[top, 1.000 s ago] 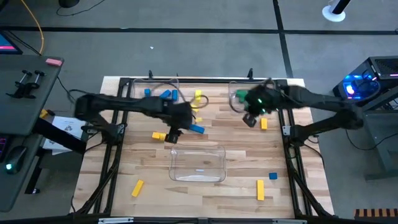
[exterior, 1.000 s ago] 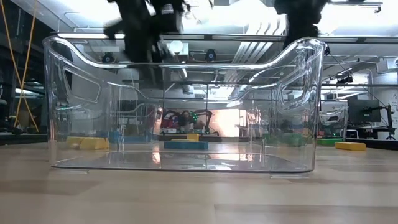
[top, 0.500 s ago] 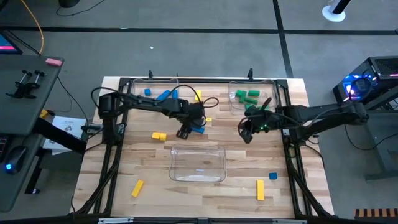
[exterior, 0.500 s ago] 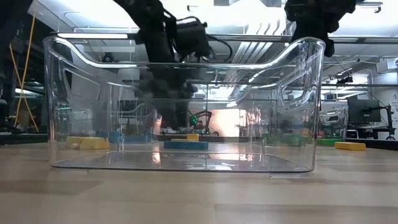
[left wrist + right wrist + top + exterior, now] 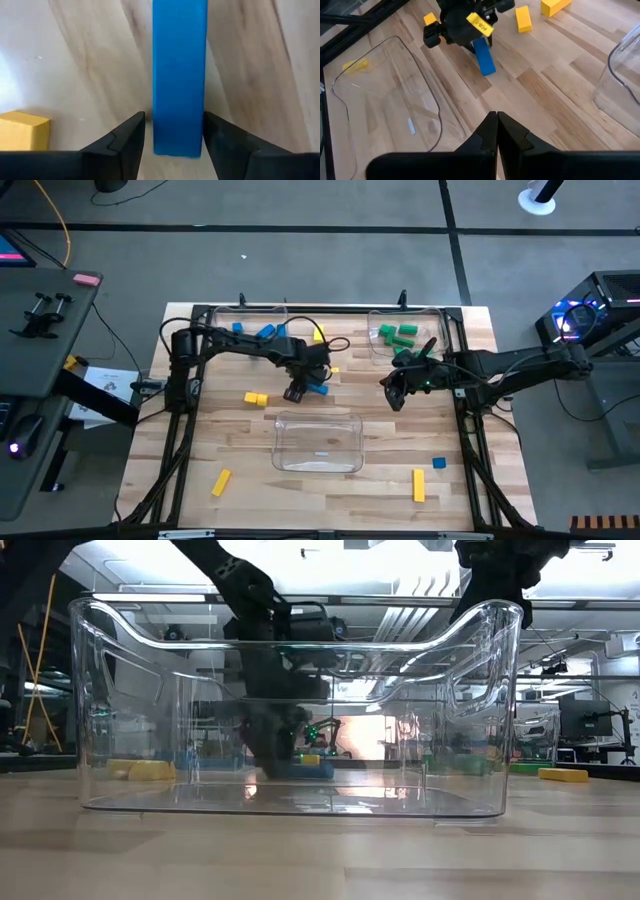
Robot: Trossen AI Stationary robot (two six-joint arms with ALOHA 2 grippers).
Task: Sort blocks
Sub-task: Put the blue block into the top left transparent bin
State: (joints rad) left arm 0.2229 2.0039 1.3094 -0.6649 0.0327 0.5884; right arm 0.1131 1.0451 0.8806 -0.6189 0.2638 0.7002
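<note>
My left gripper (image 5: 297, 392) is down at the table, open, with its fingers on either side of one end of a blue bar (image 5: 179, 75) that lies flat on the wood (image 5: 316, 387). My right gripper (image 5: 496, 120) is shut and empty. It hovers right of the table's middle (image 5: 392, 395), near the far right bin. Loose yellow blocks (image 5: 256, 398) (image 5: 221, 482) (image 5: 418, 485) and a blue cube (image 5: 438, 464) lie on the table. Blue blocks (image 5: 262, 332) sit in the far left bin and green blocks (image 5: 398, 333) in the far right bin. My left gripper comes from above, pointing down, and straddles the blue bar's end (image 5: 177, 142) with its fingers across the bar. A strip of table shows between one finger (image 5: 131, 134) and the bar. The other finger (image 5: 220, 134) lines up with the bar's edge; whether it touches I cannot tell.
An empty clear bin (image 5: 318, 442) stands just near-side of both grippers, and fills the low view (image 5: 100, 740). A yellow block (image 5: 22, 131) lies close to the left fingers. Two more yellow blocks (image 5: 318, 333) (image 5: 334, 372) lie beyond the blue bar. Bare wood lies near the front edge.
My left gripper has moved toward the table's right and come down onto the blue bar, which has stayed in place. My right gripper has left the far right bin, moving toward the near edge and lower, then held still.
</note>
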